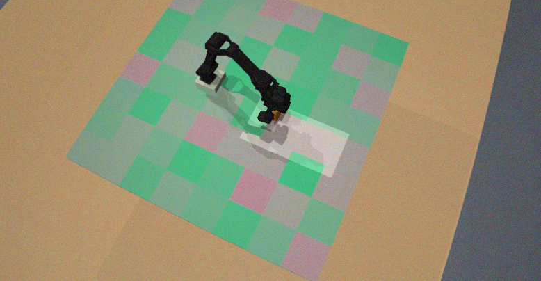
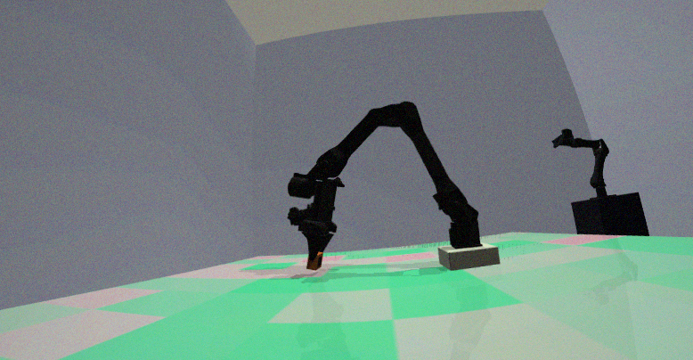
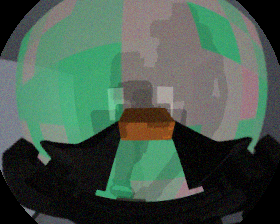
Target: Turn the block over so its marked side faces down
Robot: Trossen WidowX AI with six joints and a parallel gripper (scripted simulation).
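Note:
The orange block (image 1: 276,115) (image 2: 313,262) (image 3: 146,131) is held between the fingertips. In the wrist view it shows a lighter orange face and a darker brown face; I cannot tell which side is marked. My gripper (image 2: 314,257) (image 3: 145,123) points down and is shut on the block, with one finger on each side of it. In the exterior view the block appears a little above the patterned table surface (image 2: 339,304), with shadow below it. Part of the block is hidden by the gripper in the top view.
The arm's pale base block (image 1: 207,83) (image 2: 472,257) stands on the green, grey and pink patchwork (image 1: 253,190). A pale translucent rectangle (image 1: 333,142) lies under and beside the gripper. A second dark arm (image 2: 599,163) on a black box (image 2: 610,214) is in the background.

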